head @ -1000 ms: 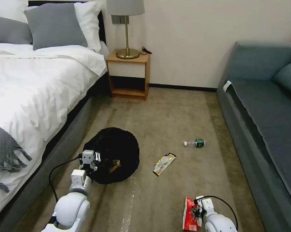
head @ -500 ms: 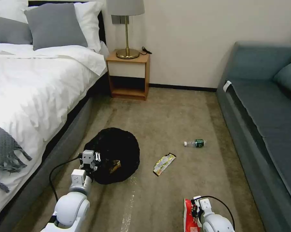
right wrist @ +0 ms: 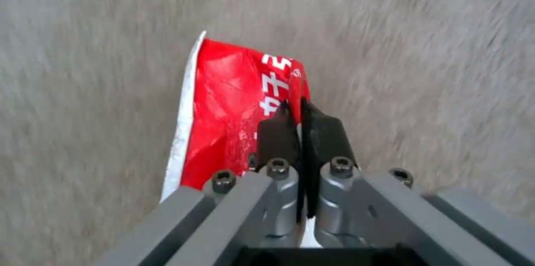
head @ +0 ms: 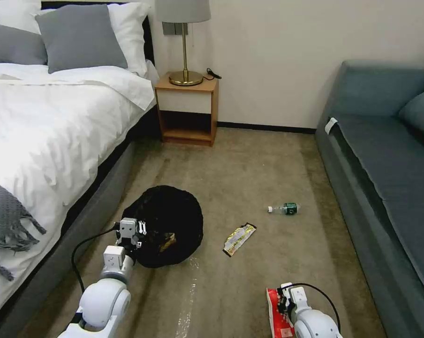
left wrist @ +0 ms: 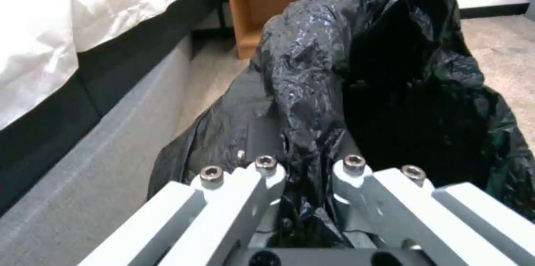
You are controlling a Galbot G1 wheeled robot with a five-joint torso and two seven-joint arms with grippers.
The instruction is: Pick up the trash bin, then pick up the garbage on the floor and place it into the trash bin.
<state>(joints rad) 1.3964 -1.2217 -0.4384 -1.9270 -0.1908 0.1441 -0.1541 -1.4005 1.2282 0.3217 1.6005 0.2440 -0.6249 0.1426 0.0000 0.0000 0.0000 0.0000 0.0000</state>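
Note:
The trash bin (head: 172, 220), lined with a black bag, hangs close to the bed side, and my left gripper (head: 136, 231) is shut on its near rim. The left wrist view shows the crinkled bag (left wrist: 390, 90) pinched in that gripper (left wrist: 308, 165). Something brownish (head: 166, 241) lies inside the bin. My right gripper (head: 282, 303) is low at the front right, shut on a red-and-white packet (head: 276, 319); the right wrist view shows the packet (right wrist: 228, 98) clamped in the gripper (right wrist: 294, 111) above the floor (right wrist: 418, 48). A yellow-black wrapper (head: 239, 238) and a small bottle (head: 284, 208) lie on the carpet.
A bed (head: 43, 126) runs along the left and a grey sofa (head: 390, 178) along the right. A wooden nightstand (head: 187, 110) with a lamp stands at the far wall. Open carpet (head: 249, 169) lies between bed and sofa.
My right gripper has shut on the red packet and risen a little. The left gripper and the bin have hardly moved.

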